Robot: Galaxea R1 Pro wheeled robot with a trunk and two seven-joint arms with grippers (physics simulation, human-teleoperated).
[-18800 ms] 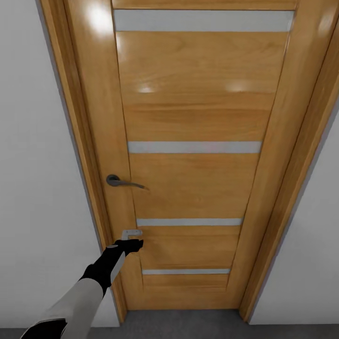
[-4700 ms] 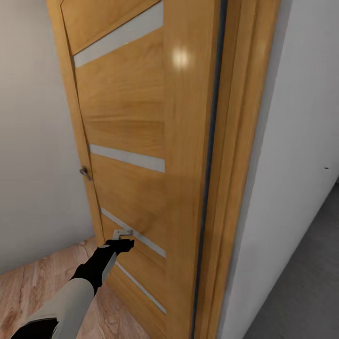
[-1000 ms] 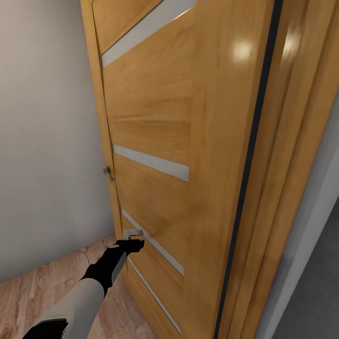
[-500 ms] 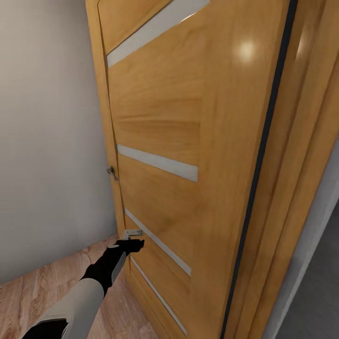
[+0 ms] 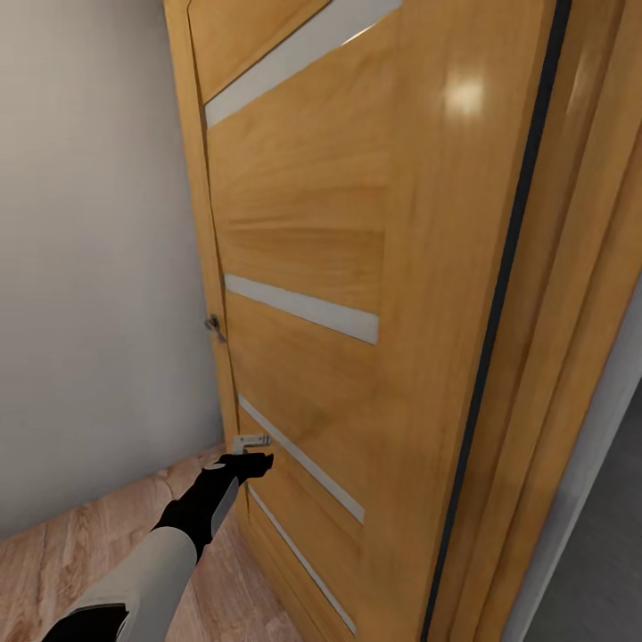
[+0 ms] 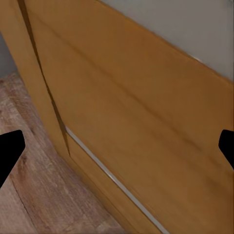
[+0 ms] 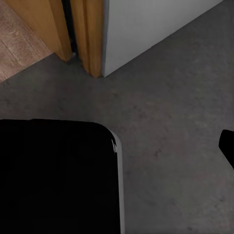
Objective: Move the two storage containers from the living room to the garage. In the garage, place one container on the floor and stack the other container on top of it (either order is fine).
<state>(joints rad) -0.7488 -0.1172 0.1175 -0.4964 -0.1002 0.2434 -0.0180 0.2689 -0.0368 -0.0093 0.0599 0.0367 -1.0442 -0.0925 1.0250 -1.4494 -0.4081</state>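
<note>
**Two containers to fetch, neither in hand at the doorway**

Two storage containers make up this job, and neither has been picked up or stacked; by that measure the carrying is not begun, and judging from the scene the robot is at a doorway between rooms.

The largest thing ahead is the wooden door (image 5: 357, 267), swung partly open, its pale inset strips running across the panel. Beside it stands the door frame (image 5: 571, 374), and beyond the opening a plain grey wall (image 5: 89, 267). Under the door's free edge lies light wood plank floor (image 5: 80, 553), which I take for the living room side; the dark concrete floor (image 7: 165, 112) under the robot suggests the garage side.

The left arm reaches forward, the left gripper (image 5: 251, 448) at the lower part of the door, its fingertips (image 6: 9, 148) spread wide and holding nothing. The right gripper's finger (image 7: 227, 144) shows at one edge above the concrete; whether it is spread or closed I cannot tell. Smallest, the door handle (image 5: 213, 325).

Left: pass through, fetch both containers, return, stack.
</note>
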